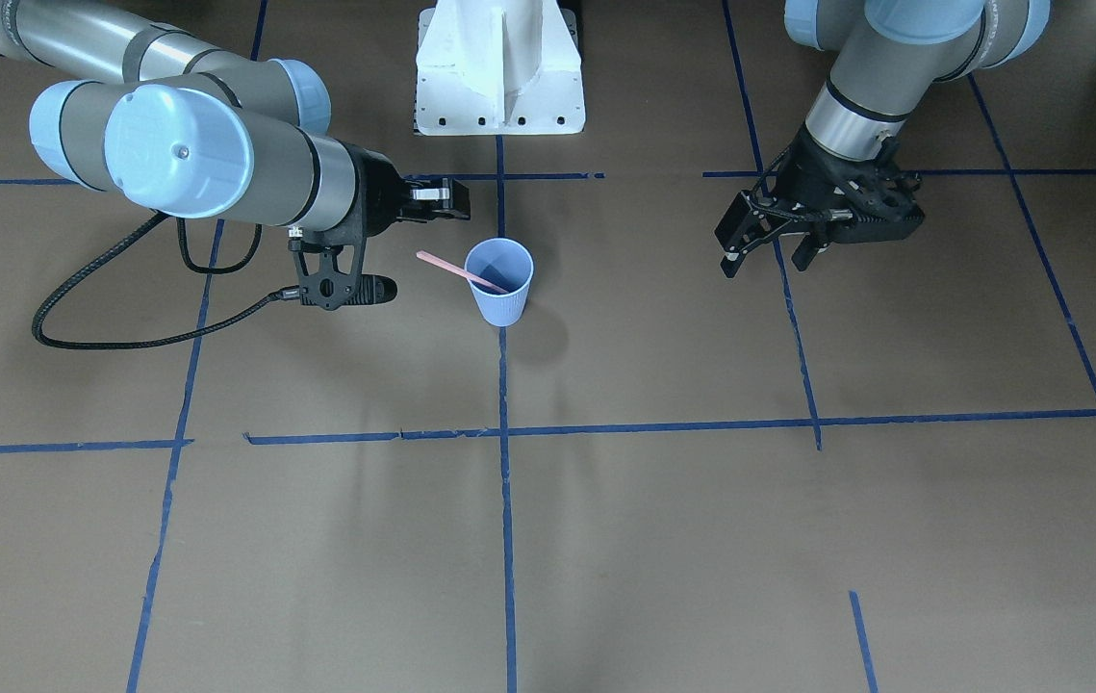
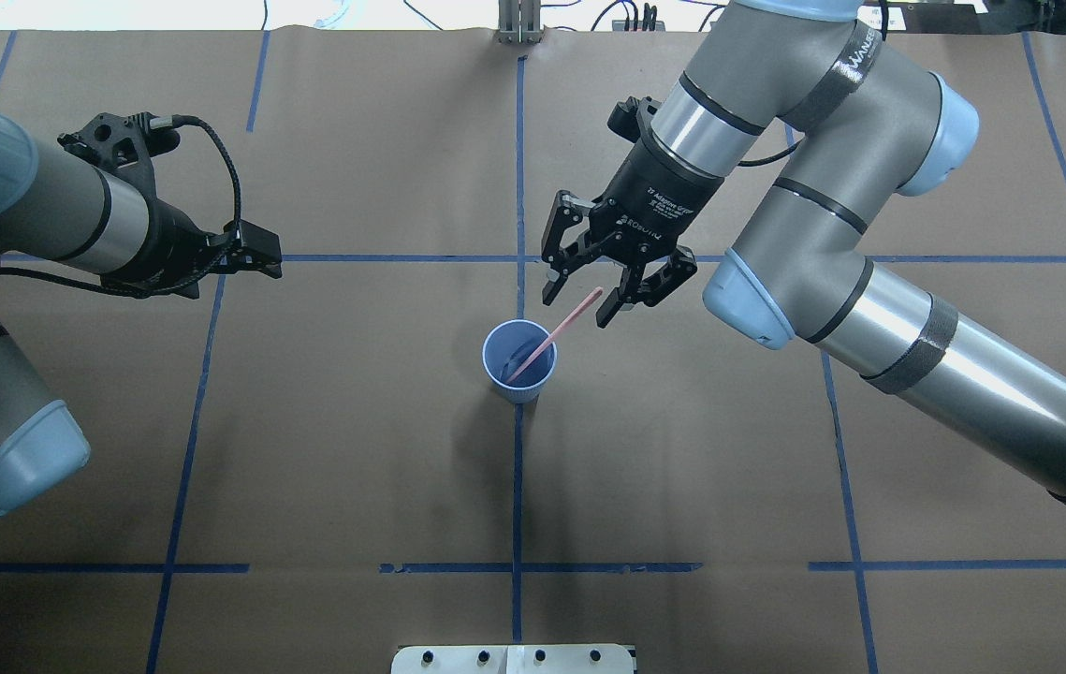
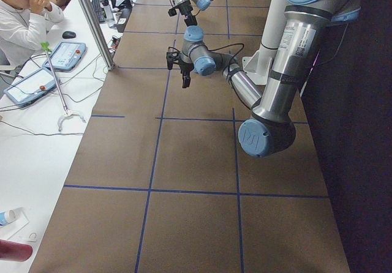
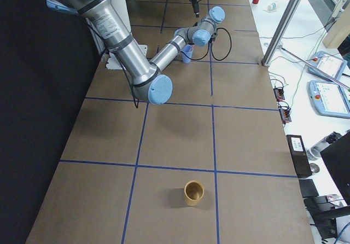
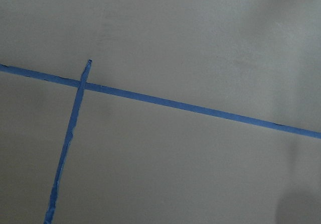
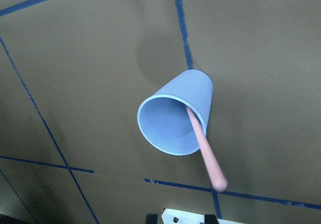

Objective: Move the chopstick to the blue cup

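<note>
The blue cup [image 1: 500,285] stands upright on the brown table near a blue tape line; it also shows in the overhead view [image 2: 519,363] and the right wrist view [image 6: 176,117]. The pale pink chopstick [image 2: 553,336] stands in the cup, leaning on its rim, its upper end pointing toward my right gripper; it shows in the right wrist view [image 6: 205,149] too. My right gripper [image 2: 579,301] is open, just beyond the stick's upper end, not holding it. My left gripper [image 1: 767,262] is open and empty, far from the cup over bare table.
The white robot base [image 1: 499,69] stands behind the cup. A black cable [image 1: 124,337] hangs from my right wrist. A brown paper cup [image 4: 193,192] stands far off at the table's right end. Blue tape lines cross the table. A white desk runs along the table's long side opposite the robot base.
</note>
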`<action>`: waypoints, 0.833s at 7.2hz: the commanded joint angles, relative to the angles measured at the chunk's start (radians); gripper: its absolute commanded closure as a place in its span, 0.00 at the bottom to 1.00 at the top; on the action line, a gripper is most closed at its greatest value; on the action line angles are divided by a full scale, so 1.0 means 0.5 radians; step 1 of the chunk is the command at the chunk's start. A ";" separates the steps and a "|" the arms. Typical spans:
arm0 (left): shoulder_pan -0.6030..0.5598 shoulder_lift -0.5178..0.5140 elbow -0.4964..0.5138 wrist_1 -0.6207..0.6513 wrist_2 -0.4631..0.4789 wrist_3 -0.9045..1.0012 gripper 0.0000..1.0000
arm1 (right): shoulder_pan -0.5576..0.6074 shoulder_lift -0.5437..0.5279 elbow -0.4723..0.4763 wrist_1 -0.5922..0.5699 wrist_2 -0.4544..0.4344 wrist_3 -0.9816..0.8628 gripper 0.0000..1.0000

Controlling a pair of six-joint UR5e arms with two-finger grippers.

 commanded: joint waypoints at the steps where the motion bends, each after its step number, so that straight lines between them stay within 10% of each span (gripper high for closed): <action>1: 0.000 0.000 -0.006 0.003 0.000 0.000 0.00 | 0.023 -0.010 -0.001 0.131 0.000 0.018 0.01; 6: -0.079 0.340 0.021 0.006 -0.003 0.776 0.00 | 0.718 -0.965 0.112 0.864 -0.077 -0.331 0.00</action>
